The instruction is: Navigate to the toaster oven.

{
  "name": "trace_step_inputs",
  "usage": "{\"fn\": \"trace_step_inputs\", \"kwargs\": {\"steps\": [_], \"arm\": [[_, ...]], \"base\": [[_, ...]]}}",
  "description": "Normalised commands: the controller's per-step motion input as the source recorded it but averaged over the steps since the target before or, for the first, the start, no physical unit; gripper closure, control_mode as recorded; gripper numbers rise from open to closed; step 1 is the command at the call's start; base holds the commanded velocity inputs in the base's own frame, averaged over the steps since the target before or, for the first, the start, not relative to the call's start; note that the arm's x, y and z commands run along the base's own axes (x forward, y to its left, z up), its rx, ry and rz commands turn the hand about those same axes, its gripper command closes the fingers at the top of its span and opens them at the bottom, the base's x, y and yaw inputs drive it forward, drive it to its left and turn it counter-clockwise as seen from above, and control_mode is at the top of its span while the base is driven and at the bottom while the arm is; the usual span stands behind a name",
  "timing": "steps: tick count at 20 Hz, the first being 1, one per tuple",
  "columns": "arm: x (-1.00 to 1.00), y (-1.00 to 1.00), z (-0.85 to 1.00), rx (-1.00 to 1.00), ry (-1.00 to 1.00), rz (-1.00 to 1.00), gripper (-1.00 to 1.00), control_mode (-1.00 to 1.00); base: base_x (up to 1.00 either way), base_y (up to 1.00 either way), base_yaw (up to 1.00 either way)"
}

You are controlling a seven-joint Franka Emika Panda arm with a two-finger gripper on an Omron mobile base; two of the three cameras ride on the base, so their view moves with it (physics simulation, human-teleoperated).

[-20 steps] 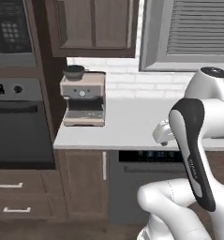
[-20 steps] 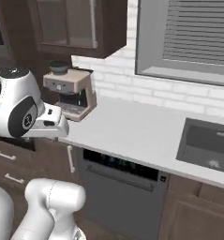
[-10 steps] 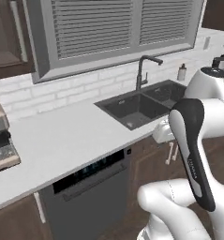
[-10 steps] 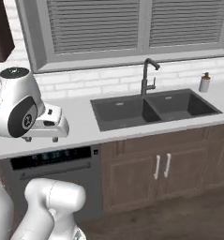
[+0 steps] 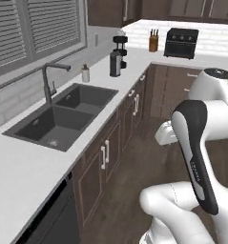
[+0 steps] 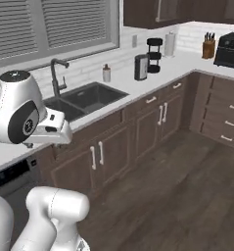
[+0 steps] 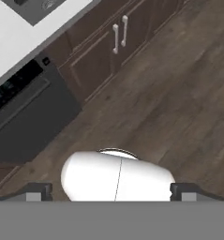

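Left base view: I see the toaster oven (image 5: 181,43) far off on the corner counter (image 5: 20,167), against the white brick wall, with the knife block (image 5: 154,42) just left of it. Nearer along the same counter from the oven stand a black rack and a dark canister, then a soap bottle (image 5: 86,74), the faucet (image 5: 51,81) and the double sink (image 5: 63,113). My arm (image 5: 194,152) fills the right side, folded over the wood floor.

Right base view: the oven (image 6: 229,49) sits at the far right edge, partly cut off, with the knife block (image 6: 208,47) beside it and a paper towel roll (image 6: 170,44) further left. The black rack, dark canister and sink (image 6: 84,98) lie well left of the oven.

Hand view: my gripper (image 7: 111,192) points down at the floor (image 7: 179,93), beside the dishwasher (image 7: 24,117). Only the two fingertips (image 7: 38,191) show at the bottom corners, far apart, so I read the jaws as wide with nothing between them.
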Motion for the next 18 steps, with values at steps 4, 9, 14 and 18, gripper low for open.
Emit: {"fn": "trace_step_inputs", "kwargs": {"steps": [4,9,14,18], "arm": [[0.0,0.0,0.0,0.0,0.0,0.0,-1.0,1.0],[0.0,0.0,0.0,0.0,0.0,0.0,-1.0,1.0],[0.0,0.0,0.0,0.0,0.0,0.0,-1.0,1.0],[0.0,0.0,0.0,0.0,0.0,0.0,-1.0,1.0]], "base": [[0.07,-0.2,-0.83],[0.51,-0.29,-0.47],[0.96,-0.05,-0.31],[1.0,0.0,-0.29]]}}
